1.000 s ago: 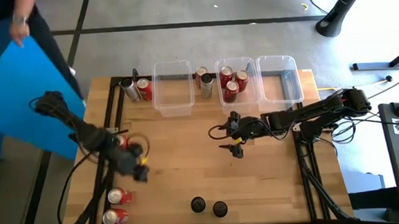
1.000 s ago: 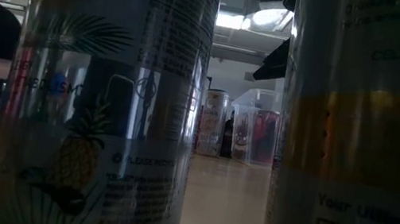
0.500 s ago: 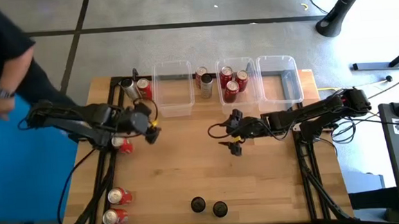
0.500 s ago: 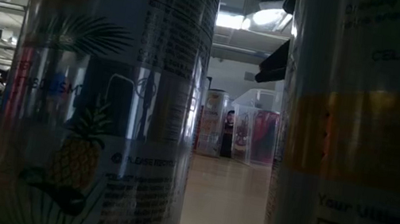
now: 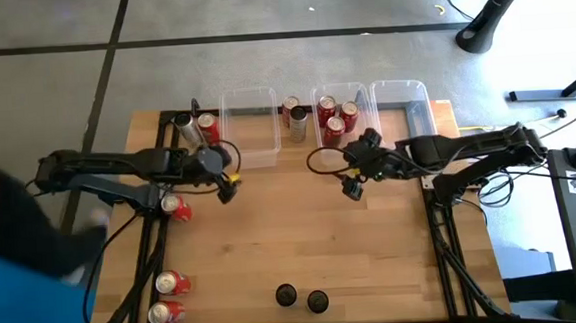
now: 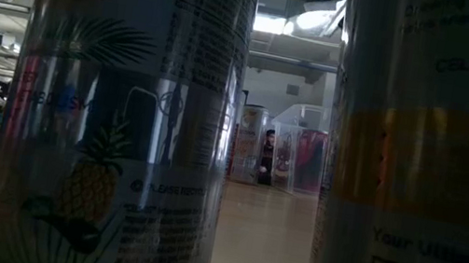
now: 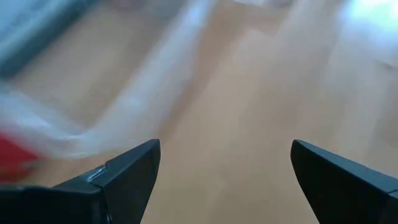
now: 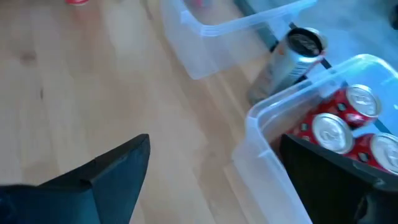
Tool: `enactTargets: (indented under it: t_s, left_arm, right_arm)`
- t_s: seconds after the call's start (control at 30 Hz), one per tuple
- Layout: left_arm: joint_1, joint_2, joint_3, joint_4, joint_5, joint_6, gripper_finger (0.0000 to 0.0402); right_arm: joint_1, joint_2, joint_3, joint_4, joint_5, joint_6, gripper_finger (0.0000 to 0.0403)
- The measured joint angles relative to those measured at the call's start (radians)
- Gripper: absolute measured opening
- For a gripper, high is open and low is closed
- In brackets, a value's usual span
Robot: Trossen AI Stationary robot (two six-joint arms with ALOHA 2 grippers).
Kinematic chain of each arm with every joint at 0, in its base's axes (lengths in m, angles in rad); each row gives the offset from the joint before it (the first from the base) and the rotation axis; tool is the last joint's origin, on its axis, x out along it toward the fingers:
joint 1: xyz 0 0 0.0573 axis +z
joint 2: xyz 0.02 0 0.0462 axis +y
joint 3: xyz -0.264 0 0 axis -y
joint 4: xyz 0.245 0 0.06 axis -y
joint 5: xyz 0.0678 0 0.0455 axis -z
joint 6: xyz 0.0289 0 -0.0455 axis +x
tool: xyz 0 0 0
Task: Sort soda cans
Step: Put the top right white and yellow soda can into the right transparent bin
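Observation:
Red soda cans stand in the middle clear bin [image 5: 340, 90], one of them [image 8: 331, 130] right before my right gripper [image 8: 214, 143], which hangs open above the table [image 5: 352, 186]. A dark-topped can [image 8: 292, 53] stands between the bins. More red cans stand at the far left [image 5: 206, 127], under my left arm [image 5: 176, 207] and at the near left [image 5: 170, 282]. Two dark-topped silver cans [image 5: 286, 296] stand at the near edge and fill the low view [image 6: 115, 113]. My left gripper [image 5: 226, 185] is open near the left bin [image 5: 249, 154], nothing between its fingers [image 7: 224, 149].
A third clear bin [image 5: 403, 109] stands at the far right with no cans in it. Bare wood lies between the two grippers [image 5: 287, 222]. A person in dark clothes with a blue sheet [image 5: 16, 298] is beside the table's left edge.
My left gripper has swung from the near left toward the far edge and the table's middle, rolling as it went, and now sits by the left bin. My right gripper has risen and drawn toward the middle bin. Both stayed open. The person with the blue sheet moved toward the near side.

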Motion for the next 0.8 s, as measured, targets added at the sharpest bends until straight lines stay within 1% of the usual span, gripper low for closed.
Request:
enactTargets:
  t_s: [0.1,0.27,0.43,0.53,0.6,0.67,0.8]
  left_arm:
    - [-0.006,0.0,-0.062,0.103,0.02,0.013,0.0347]
    - [-0.012,-0.007,-0.072,0.109,0.02,0.006,0.0347]
    - [-0.031,-0.048,0.018,0.029,0.013,0.049,0.0347]
    - [-0.024,-0.077,0.062,0.01,-0.046,0.09,0.0347]
    - [-0.009,-0.092,0.08,0.02,-0.079,0.117,0.0347]
    - [0.016,-0.096,0.087,0.027,-0.085,0.142,0.0347]
    - [0.078,-0.085,0.087,0.037,-0.085,0.16,0.0347]
  right_arm:
    - [0.0,0.001,0.001,0.009,0.0,0.016,0.0358]
    - [0.0,0.009,-0.036,0.009,0.017,0.051,0.0358]
    - [0.0,0.009,-0.058,0.006,0.028,0.069,0.0358]
    - [0.0,0.009,-0.058,0.013,0.043,0.069,0.0358]
    - [0.0,0.009,-0.058,0.022,0.049,0.056,0.0358]
    - [-0.002,0.01,-0.058,0.049,0.074,0.031,0.0358]
    - [-0.055,0.021,-0.058,0.168,0.087,-0.039,0.0358]
